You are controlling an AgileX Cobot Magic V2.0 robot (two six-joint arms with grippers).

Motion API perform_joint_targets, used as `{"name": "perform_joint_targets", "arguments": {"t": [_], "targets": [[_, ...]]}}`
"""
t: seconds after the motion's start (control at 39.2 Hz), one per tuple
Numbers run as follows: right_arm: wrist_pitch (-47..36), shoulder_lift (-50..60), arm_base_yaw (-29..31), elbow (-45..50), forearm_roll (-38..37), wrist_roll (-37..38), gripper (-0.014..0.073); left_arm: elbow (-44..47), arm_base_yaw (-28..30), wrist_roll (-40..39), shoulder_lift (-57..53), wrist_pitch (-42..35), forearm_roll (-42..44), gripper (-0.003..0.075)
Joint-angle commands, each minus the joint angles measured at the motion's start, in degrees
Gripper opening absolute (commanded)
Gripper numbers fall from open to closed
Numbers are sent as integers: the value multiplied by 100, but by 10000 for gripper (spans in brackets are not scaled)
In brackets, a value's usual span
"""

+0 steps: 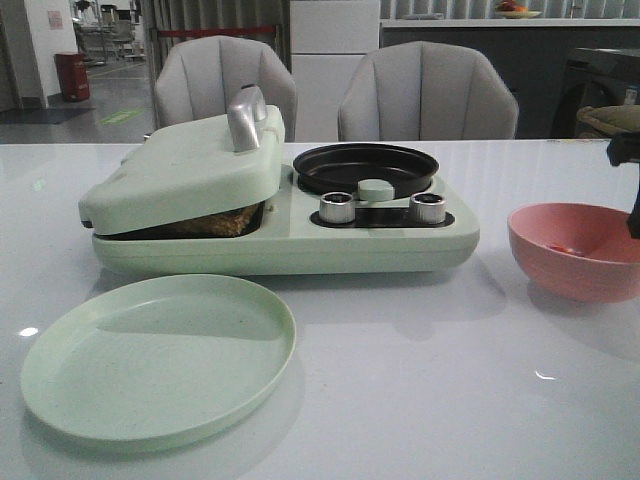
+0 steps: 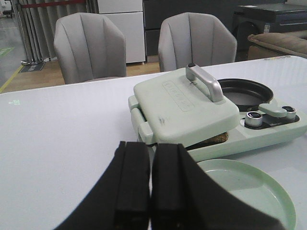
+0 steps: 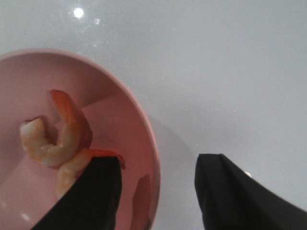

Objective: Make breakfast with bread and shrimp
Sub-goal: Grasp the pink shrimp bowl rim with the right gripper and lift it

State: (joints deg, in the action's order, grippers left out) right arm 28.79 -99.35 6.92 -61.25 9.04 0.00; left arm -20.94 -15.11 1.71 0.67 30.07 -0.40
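Browned bread (image 1: 215, 222) lies inside the pale green breakfast maker (image 1: 290, 240), under its nearly closed lid (image 1: 185, 165); only its edge shows, also in the left wrist view (image 2: 213, 139). Two curled orange-pink shrimp (image 3: 53, 139) lie in a pink bowl (image 1: 575, 250) at the table's right. My right gripper (image 3: 158, 167) is open and empty above the bowl's rim (image 3: 144, 129), one finger (image 3: 96, 191) over the inside, partly covering a shrimp, the other over the table. My left gripper (image 2: 149, 182) is shut and empty, above the table to the left of the maker.
A pale green plate (image 1: 160, 355), with nothing on it, sits in front of the maker. A black round pan (image 1: 365, 168) and two metal knobs (image 1: 337, 207) are on the maker's right half. Two grey chairs (image 1: 425, 90) stand behind the table.
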Motion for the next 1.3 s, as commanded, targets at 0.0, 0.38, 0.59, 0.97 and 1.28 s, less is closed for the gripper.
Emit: {"name": "perform_joint_targets", "arguments": {"t": [0.0,0.38,0.59,0.97,1.28], "targets": [[-200,-88,22,-305,131,-45,434,-131,-30,-65,61,-491,-54,112],[-53,-469,22,-657,333,-45,153,-131,-30,-65,61,-491,-54,112],[-131,41,-113,-1192,340,-47,153,-131,-30,-65,61,-491,-54,112],[-1878,396,-1373,-1957,398,-266,153,-131,-30,-65,61,-491,-54,112],[-4598,-72,-2177,-1957,192,-266,153,-131,-30,-65,61,-491,-54,112]]}}
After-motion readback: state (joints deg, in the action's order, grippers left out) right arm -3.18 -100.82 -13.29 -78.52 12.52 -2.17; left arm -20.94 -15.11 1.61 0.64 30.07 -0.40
